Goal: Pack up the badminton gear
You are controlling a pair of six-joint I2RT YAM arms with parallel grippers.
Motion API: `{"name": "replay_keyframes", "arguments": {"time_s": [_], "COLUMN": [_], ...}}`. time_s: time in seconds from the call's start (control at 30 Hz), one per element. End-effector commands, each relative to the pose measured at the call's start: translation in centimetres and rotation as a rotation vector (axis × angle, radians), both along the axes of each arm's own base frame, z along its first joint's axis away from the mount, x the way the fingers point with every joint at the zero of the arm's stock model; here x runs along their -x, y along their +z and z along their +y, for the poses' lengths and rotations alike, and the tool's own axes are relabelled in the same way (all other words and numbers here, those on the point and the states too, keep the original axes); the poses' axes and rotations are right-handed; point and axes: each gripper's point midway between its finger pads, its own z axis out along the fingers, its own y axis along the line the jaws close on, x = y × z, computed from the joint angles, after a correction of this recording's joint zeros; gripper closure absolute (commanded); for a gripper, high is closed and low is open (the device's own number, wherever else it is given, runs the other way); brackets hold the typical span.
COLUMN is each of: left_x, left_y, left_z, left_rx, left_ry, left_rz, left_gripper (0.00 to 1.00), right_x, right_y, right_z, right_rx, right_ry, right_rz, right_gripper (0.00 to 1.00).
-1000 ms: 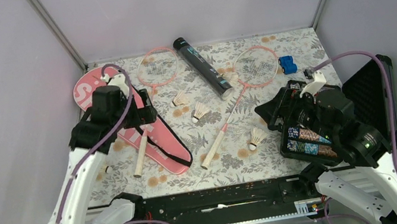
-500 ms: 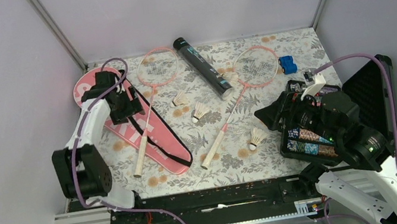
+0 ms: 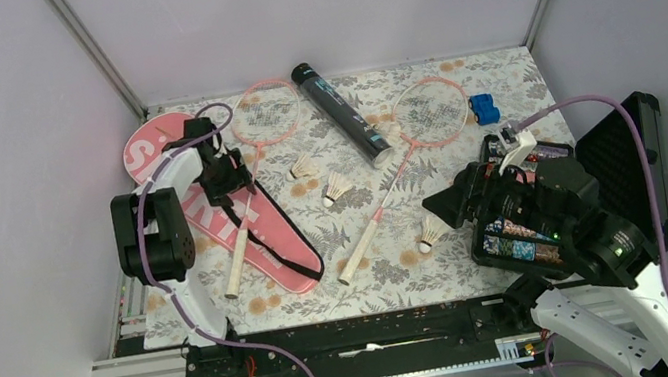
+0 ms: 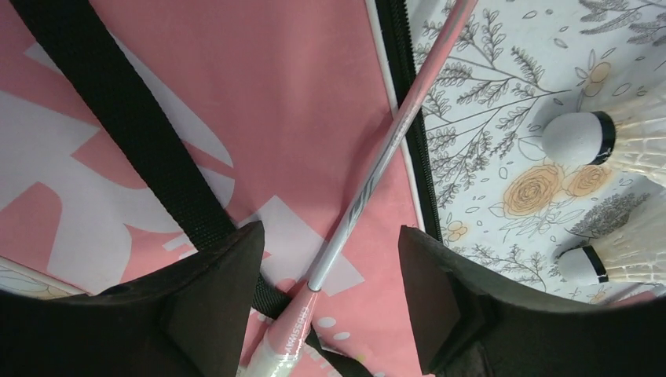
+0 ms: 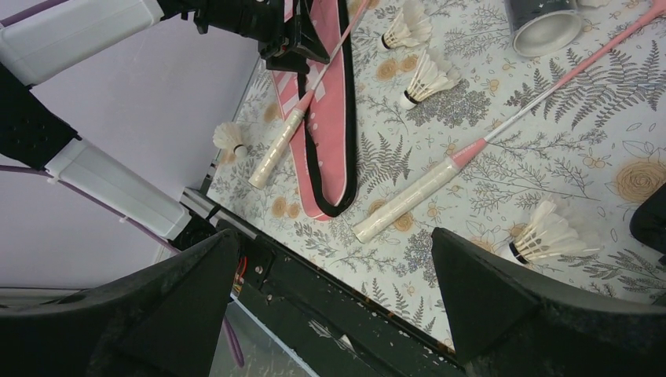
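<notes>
left hand (image 4: 326, 267): dropped onto the racket (image 4: 377, 169) shaft lying across the pink bag (image 4: 259, 102) | closing in, still apart either side (no grip yet) | right hand (image 5: 334, 271): spread wide | packing barely started

Left gripper (image 3: 234, 176), earlier above the pink bag (image 3: 280, 246) with jaws at their widest, has moved toward 3 o'clock and lowered over the left racket's shaft (image 4: 390, 145), jaws narrowed either side of it without contact; right gripper (image 3: 442, 204) has drifted slightly toward 8 o'clock.
</notes>
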Motion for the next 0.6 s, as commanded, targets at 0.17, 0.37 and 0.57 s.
{"name": "replay_keyframes", "arguments": {"time_s": [0.17, 0.37, 0.57], "left_x": [-5.3, -6.4, -3.5], "left_y": [5.1, 8.7, 13.4], "left_z": [-1.1, -6.4, -11.0], "left_rx": [0.017, 0.051, 0.121], "left_ry": [0.016, -0.092, -0.140], "left_rz": [-0.223, -0.335, -0.405], "left_gripper": [0.31, 0.32, 0.31], "right_x": [-2.2, -6.3, -14.2], "right_y": [-1.5, -3.9, -7.1], "right_z": [0.7, 0.8, 1.0], "right_rx": [0.009, 0.088, 0.393], "right_ry": [-0.046, -0.133, -0.198], "right_rz": [0.022, 0.001, -0.075], "right_gripper": [0.01, 0.01, 0.01]}}
